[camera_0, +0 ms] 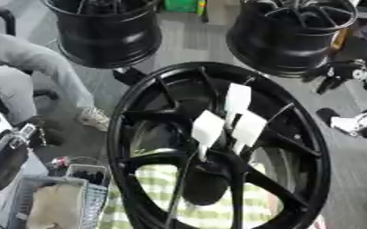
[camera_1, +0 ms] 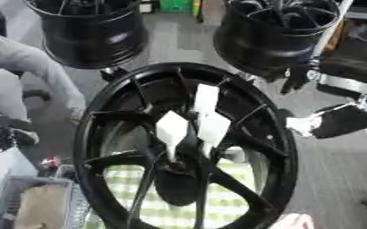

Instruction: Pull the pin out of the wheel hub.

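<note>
The hub (camera_0: 218, 147) lies flat, its spoked face toward the camera. Three pins with white tags (camera_0: 208, 127) sit at its centre, stems down near the bore, tags rising upward, so each long axis runs roughly up out of the face. The right hand (camera_1: 339, 120) hovers just right of the rim; whether its fingers are open I cannot tell. The left hand is at the left edge of view. Best to pinch one tag low and draw along its axis, not sideways.
</note>
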### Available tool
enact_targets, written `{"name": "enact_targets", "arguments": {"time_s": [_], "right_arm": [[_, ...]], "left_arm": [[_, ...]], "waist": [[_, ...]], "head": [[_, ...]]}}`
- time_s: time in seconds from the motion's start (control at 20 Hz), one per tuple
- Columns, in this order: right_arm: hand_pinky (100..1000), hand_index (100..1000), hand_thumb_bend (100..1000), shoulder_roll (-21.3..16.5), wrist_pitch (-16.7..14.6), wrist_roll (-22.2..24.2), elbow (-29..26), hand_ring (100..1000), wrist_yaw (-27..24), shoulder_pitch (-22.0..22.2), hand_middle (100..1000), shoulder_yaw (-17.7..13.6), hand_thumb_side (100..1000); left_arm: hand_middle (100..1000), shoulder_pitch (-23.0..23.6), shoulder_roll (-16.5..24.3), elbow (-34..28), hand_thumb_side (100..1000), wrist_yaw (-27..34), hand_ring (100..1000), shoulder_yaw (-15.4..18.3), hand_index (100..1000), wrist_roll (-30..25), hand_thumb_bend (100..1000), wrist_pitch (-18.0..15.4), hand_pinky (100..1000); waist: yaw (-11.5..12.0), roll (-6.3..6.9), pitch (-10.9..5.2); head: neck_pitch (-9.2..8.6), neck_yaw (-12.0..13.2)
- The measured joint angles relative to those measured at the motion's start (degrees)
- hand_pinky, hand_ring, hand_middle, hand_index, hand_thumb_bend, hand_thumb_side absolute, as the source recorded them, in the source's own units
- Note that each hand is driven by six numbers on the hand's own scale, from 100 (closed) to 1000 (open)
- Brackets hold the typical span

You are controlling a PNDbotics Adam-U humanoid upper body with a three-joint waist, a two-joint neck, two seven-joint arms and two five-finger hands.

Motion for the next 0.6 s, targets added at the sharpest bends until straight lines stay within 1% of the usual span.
{"name": "enact_targets", "arguments": {"time_s": [0.25,0.3,0.6], "right_arm": [[823,998,228,1.19,-1.67,5.07,-0.01,804,1.76,-5.32,919,2.06,378],[827,1000,227,1.57,-2.05,5.93,-0.01,809,2.24,-6.14,926,2.5,359],[832,1000,229,4.49,-3.28,10.44,-0.02,814,5.41,-9.99,928,5.28,341]], "left_arm": [[640,0.0,0.0,0.01,832,-0.01,612,-0.19,703,-0.26,100,0.0,706],[640,0.0,0.01,0.02,832,-0.01,612,-0.2,703,-0.3,100,0.02,706],[640,0.0,0.01,0.02,831,-0.01,613,-0.51,703,-0.53,100,-0.12,706]], "waist": [[0.21,-0.02,-0.05],[0.24,-0.03,-0.06],[0.62,-0.12,-0.08]], "head": [[0.0,-0.42],[0.0,-0.51],[0.0,-0.82]]}}
